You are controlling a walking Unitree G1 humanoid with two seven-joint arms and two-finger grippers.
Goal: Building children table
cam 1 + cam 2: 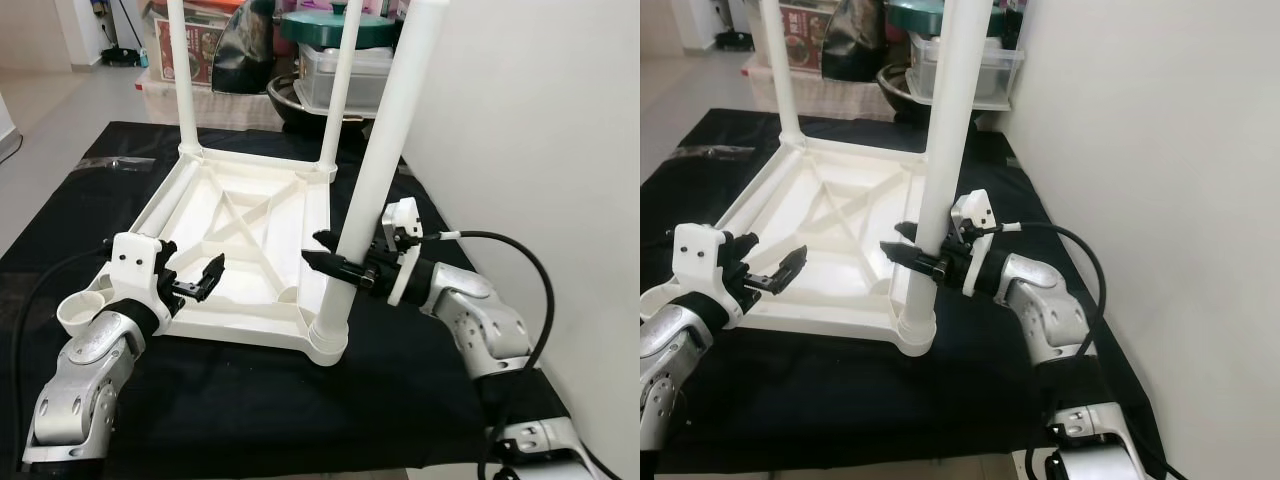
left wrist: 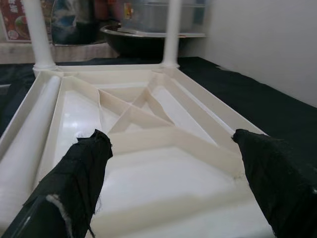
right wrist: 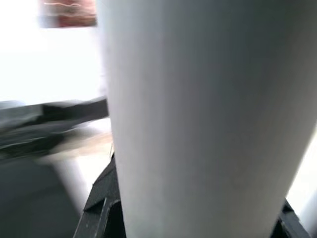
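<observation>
Children table top, upturned on black-covered worktop; three legs socketed. Near-right leg clamped by right claw. Left claw gaping, empty. Next: loose leg to be fetched.

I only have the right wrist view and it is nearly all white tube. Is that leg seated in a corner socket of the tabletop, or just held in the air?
Observer: Its foot stands in the near right corner socket of the upturned tabletop. The right gripper clasps the near right leg low down.
Operator: How many legs are up?
Observer: Three upright: that one and two at the far corners, far left leg and far right leg.
Operator: And the fourth?
Observer: The loose leg lies inside the tabletop along its left edge; the near left socket is empty.
Operator: Left gripper?
Observer: The left gripper is open, above the near left part of the tabletop, holding nothing.
</observation>
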